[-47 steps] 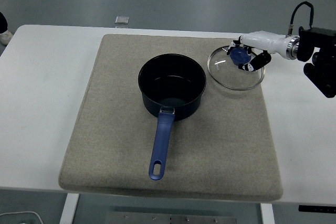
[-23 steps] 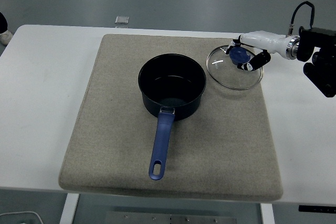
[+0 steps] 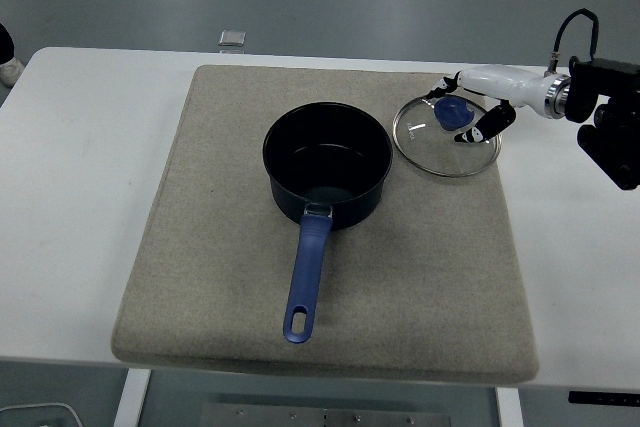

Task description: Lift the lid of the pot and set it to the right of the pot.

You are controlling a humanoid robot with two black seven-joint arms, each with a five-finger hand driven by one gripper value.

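A dark blue pot (image 3: 328, 162) with a blue handle (image 3: 308, 277) stands uncovered in the middle of the grey mat (image 3: 200, 247). The glass lid (image 3: 432, 150) with its blue knob (image 3: 452, 109) lies flat on the mat just right of the pot, near the mat's far right corner. My right hand (image 3: 458, 114) reaches in from the right edge and hovers at the knob. Its fingers (image 3: 481, 125) are spread to either side of the knob and do not grip it. The left arm is out of view.
The mat covers most of the white table (image 3: 80, 177). A small grey square object (image 3: 232, 38) lies beyond the table's far edge. A dark shape (image 3: 5, 47) shows at the left edge.
The lid has come to rest flat on the mat. My right hand's fingers have opened off the knob, and the hand has sunk slightly.
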